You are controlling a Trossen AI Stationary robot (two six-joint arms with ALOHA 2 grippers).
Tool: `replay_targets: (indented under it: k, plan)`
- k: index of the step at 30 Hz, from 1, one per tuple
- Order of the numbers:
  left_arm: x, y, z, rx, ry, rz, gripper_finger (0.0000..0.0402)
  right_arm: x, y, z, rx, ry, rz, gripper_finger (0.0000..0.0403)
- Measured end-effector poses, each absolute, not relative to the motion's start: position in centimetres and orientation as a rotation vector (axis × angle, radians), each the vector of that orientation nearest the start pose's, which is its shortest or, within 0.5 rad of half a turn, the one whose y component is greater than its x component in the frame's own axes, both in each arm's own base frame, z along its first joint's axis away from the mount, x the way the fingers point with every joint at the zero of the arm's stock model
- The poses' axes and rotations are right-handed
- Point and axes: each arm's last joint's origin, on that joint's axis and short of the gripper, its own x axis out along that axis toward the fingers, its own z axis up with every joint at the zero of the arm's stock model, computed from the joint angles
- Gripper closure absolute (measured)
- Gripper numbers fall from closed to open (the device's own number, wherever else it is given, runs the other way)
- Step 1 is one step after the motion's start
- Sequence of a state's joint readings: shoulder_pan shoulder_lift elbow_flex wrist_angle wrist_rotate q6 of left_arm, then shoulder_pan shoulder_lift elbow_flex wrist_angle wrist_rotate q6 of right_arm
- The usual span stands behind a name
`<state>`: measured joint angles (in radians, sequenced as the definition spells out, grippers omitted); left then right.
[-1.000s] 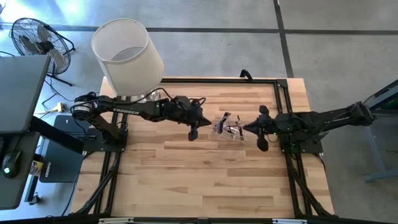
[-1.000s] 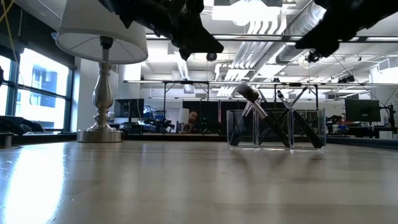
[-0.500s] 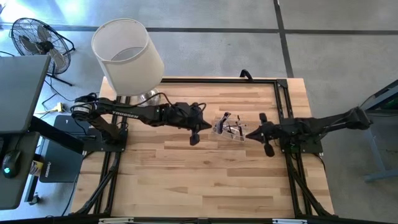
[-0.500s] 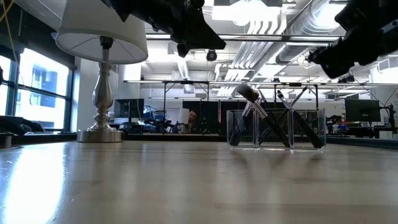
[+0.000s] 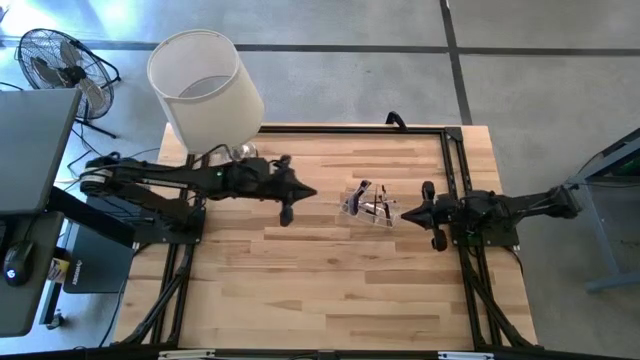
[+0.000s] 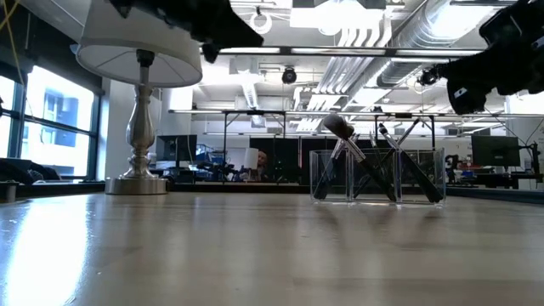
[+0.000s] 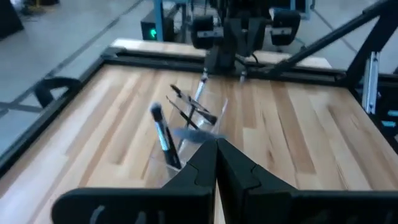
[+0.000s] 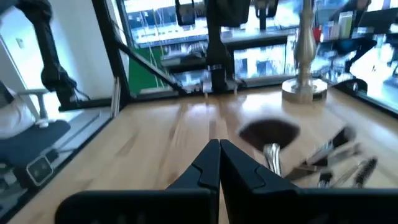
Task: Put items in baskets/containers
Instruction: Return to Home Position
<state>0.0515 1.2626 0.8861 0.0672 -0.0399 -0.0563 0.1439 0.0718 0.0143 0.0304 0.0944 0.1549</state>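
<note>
Several slim dark makeup brushes [image 6: 374,166] fill the clear plastic box [image 6: 316,180]; left gripper [image 7: 216,152] and right gripper [image 8: 219,152] flank it, pressed together.

The small clear plastic box [image 5: 368,205] stands mid-table on the pale wooden table [image 5: 330,280], with the slim dark-handled makeup brushes [image 6: 374,166] inside it. It lies between the left gripper [image 5: 300,193] and the right gripper [image 5: 405,213]. The tall white-shaded lamp [image 5: 205,90] stands at a corner on the left arm's side.

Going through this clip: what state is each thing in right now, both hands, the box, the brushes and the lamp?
Left hand: shut, empty, raised above the table.
Right hand: shut, empty, raised above the table.
Box: upright on the table, holding the brushes.
Brushes: inside the box, leaning and crossed.
Lamp: upright on the table.
</note>
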Motion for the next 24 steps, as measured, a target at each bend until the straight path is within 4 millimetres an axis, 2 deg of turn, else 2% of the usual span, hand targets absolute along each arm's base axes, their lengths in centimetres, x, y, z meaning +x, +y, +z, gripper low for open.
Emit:
replay_targets:
  k: [4, 13, 17, 24]
  plan:
    - [26.1, 1.6, 28.7, -0.064, 0.296, 0.137, 0.0401, 9.6, 1.0, 17.1, 0.127, -0.042, 0.027, 0.0403]
    - [20.9, 1.4, 27.4, -0.085, 0.225, 0.185, 0.0401, 9.7, 0.6, 17.2, 0.123, -0.058, -0.114, 0.0402]
    - [18.1, 1.3, 26.2, -0.101, 0.190, 0.196, 0.0401, 9.6, 0.4, 17.3, 0.106, -0.066, -0.196, 0.0399]
    - [14.5, 1.0, 23.2, -0.109, 0.146, 0.148, 0.0401, 9.7, 0.4, 17.3, 0.103, -0.072, -0.194, 0.0395]
